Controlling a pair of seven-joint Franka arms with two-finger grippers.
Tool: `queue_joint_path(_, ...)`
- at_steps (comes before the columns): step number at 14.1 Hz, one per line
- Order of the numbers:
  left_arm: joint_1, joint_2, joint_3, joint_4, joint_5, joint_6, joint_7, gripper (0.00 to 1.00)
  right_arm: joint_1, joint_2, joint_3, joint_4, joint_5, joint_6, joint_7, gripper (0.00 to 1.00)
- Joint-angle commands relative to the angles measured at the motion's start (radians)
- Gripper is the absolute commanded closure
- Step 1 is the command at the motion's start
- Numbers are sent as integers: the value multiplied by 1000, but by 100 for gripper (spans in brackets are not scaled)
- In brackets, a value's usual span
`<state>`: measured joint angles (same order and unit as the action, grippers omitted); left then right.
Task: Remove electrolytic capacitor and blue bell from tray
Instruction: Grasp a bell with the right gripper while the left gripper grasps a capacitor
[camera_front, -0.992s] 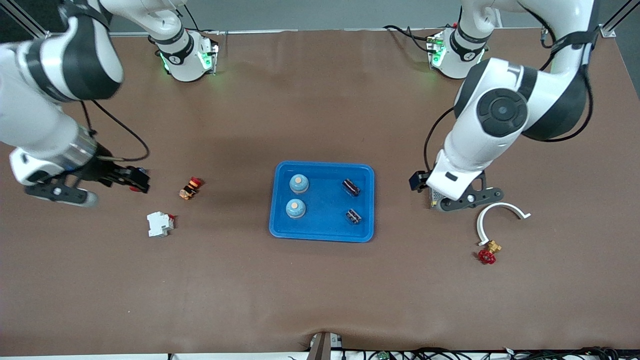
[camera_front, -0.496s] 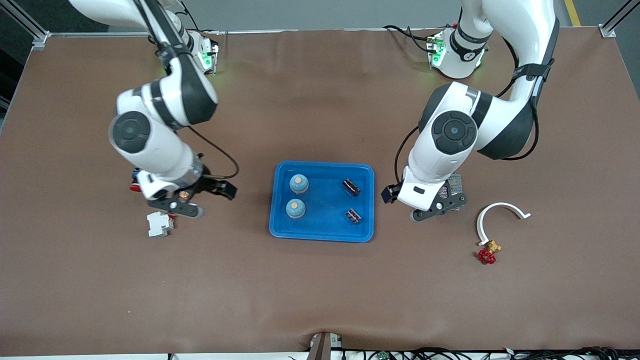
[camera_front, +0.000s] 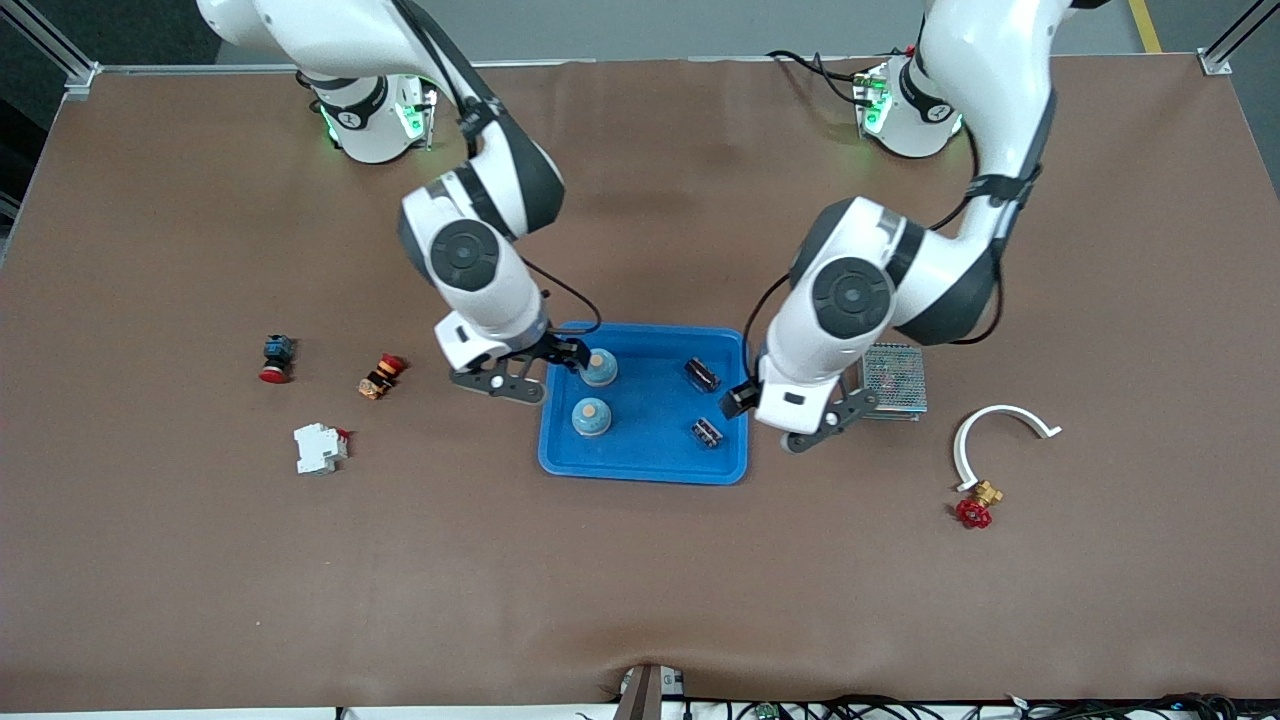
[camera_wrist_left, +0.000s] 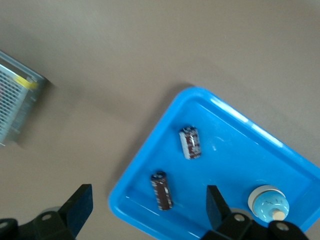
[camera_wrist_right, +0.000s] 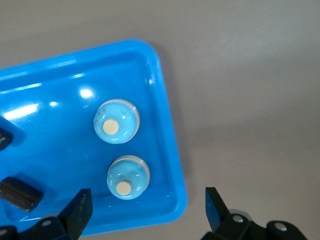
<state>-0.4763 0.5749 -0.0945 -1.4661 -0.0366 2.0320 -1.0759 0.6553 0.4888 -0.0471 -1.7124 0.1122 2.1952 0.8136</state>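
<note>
A shallow blue plastic tray sits in the middle of the brown desk. Inside it are two pale blue dome-shaped bells with tan buttons on top, lined up along the side toward the right arm's end of the desk, one nearer the front camera than the other. Along the tray's side toward the left arm's end lie two small dark cylindrical capacitors, both on their sides and well apart from the bells.

The right end effector hangs over the tray's edge just beside the bells, its fingers spread wide with nothing between them. The left end effector hangs over the desk just beside the tray's edge nearest the capacitors, likewise wide open and holding nothing.

Beside the left arm a silver perforated metal box rests on the desk, with a white curved plastic clamp and a brass valve with a red handwheel nearer the front camera. Toward the right arm's end lie a red and blue push button, a red and orange push button, and a white circuit breaker.
</note>
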Motion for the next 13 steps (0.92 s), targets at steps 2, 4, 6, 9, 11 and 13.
queue_joint_path(2, -64, 74, 9, 35, -3, 60, -127, 0, 62, 62, -13, 14, 15, 38, 45, 0)
queue_joint_path(4, -80, 92, 12, 35, -2, 79, -157, 0, 81, 85, -13, 14, 12, 60, 71, 0)
queue_joint_path(6, -99, 108, 12, 35, -2, 85, -189, 0, 96, 114, -14, 14, 6, 103, 94, 0)
queue_joint_path(9, -111, 129, 12, 32, 0, 85, -239, 0, 107, 138, -14, 16, 1, 136, 122, 0)
queue_joint_path(11, -131, 144, 12, 26, -2, 86, -281, 0, 109, 154, -16, 17, 0, 165, 122, 0)
queue_joint_path(13, -145, 161, 12, 26, -2, 86, -329, 0, 109, 169, -16, 17, 0, 196, 122, 0)
